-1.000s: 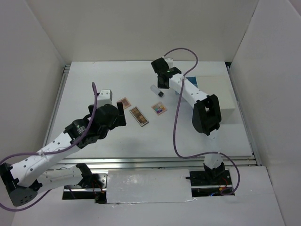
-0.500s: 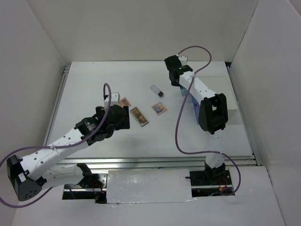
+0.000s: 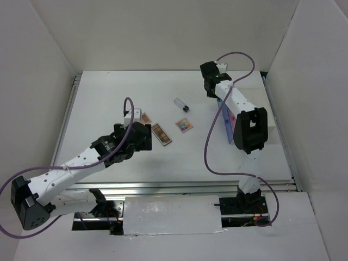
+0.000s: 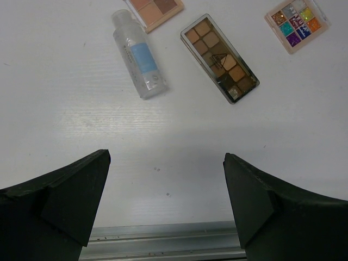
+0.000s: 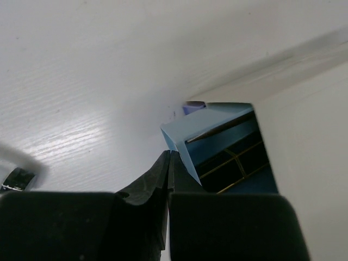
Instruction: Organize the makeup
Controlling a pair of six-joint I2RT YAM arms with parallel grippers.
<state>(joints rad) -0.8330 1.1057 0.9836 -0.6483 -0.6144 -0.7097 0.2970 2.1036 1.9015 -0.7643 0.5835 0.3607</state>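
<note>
Three palettes lie mid-table: a small pink one (image 3: 145,117), a long brown one (image 3: 161,134) and a colourful one (image 3: 184,125). A black-capped clear bottle (image 3: 180,104) lies behind them. In the left wrist view a clear blue-labelled bottle (image 4: 138,54) lies left of the brown palette (image 4: 220,58), with the colourful palette (image 4: 296,22) at the top right. My left gripper (image 4: 166,159) is open and empty, above bare table near these. My right gripper (image 5: 169,155) is shut, its tip at the corner of a light-blue drawer (image 5: 190,128). Lipstick and rose-gold stick are not clearly visible.
The white box (image 3: 266,119) stands at the right, with its blue drawer (image 3: 225,117) out toward the table's middle. Dark items with gold lines (image 5: 234,163) lie inside the drawer. A metal rail (image 4: 163,239) runs along the table's near edge. White walls surround the table.
My right gripper moved right, away from the black-capped bottle to the box, and the blue drawer now shows. My left arm moved down near the palettes.
</note>
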